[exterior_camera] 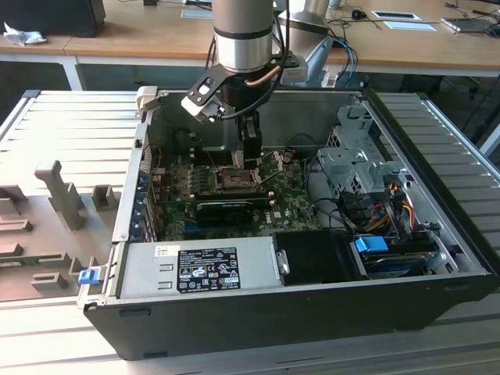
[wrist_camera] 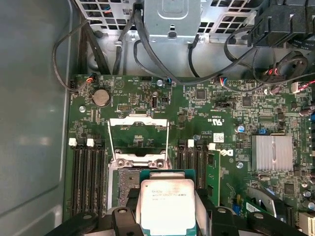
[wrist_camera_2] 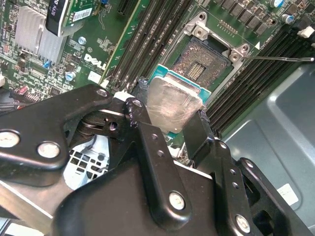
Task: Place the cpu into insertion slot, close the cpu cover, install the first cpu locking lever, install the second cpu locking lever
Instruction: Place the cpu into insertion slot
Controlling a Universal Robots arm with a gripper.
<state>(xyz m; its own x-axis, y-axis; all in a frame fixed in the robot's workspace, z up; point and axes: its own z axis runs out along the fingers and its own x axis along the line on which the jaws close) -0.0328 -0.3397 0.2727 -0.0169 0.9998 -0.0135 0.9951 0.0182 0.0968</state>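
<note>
Step one here: my gripper is clamped on the cpu, hovering by the open insertion slot, cpu cover flipped up, so it's all about square alignment.

We count one silvery square cpu, one black-framed insertion slot, one silver-grey metal cpu cover, one finned aluminium heatsink.

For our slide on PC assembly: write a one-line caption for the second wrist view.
The hand grips the cpu by two edges, close to the uncovered slot.
</note>
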